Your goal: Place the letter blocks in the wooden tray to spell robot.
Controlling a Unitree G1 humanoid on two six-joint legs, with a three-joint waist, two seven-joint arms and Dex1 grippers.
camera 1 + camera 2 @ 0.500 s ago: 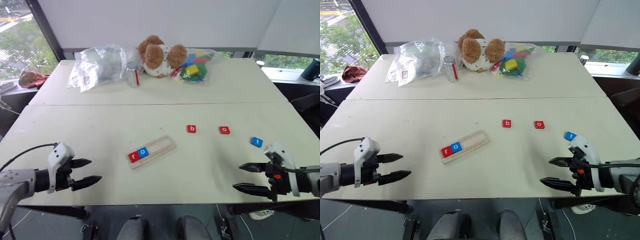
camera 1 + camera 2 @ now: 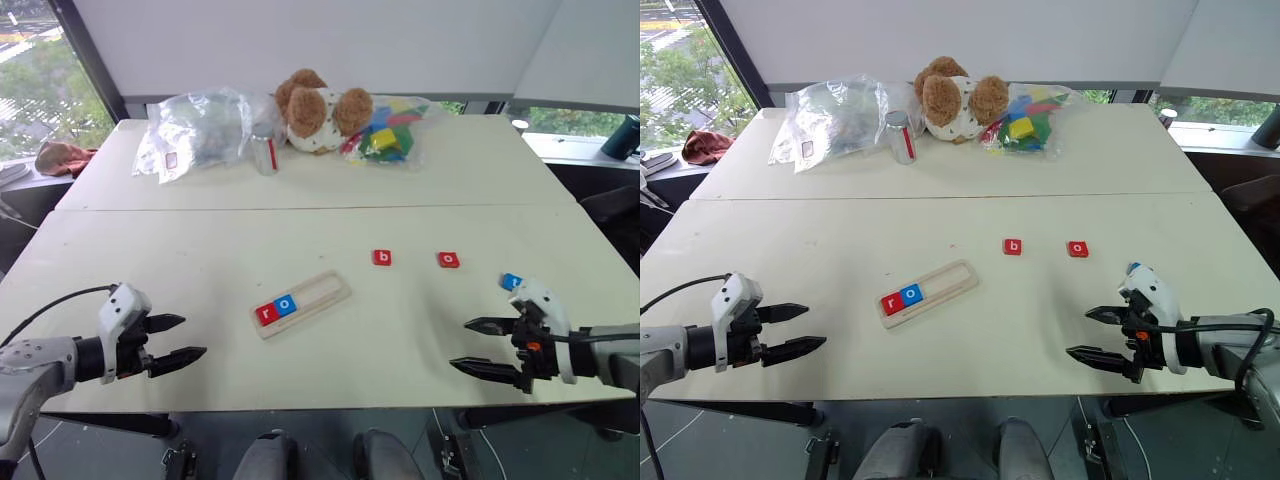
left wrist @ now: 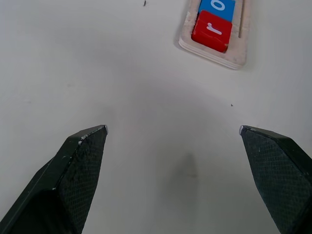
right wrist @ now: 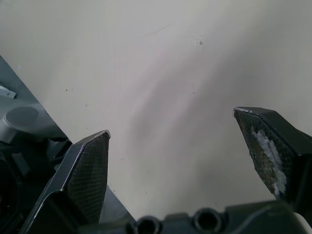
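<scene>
Pale desk (image 2: 200, 260) carried the long light-wood tray (image 2: 301, 302), red r and blue o tiles seated. Both hands, left hand (image 2: 178, 340) and right hand (image 2: 482, 347), hung released, empty. Risk: my right wrist sat beside the blue t tile (image 2: 511, 282) and could knock it off the edge; red b tile (image 2: 382, 257) and red o tile (image 2: 448, 260) could be taken out of order.

The wooden tray (image 2: 301, 303) is lying angled on the table (image 2: 200, 250), holding the red r tile (image 2: 266, 313) and blue o tile (image 2: 286, 304). Both grippers, left (image 2: 181, 340) and right (image 2: 470, 345), are hovering spread wide with nothing in them; 3 tiles are sitting loose: b (image 2: 382, 257), o (image 2: 449, 260), t (image 2: 511, 282).
</scene>
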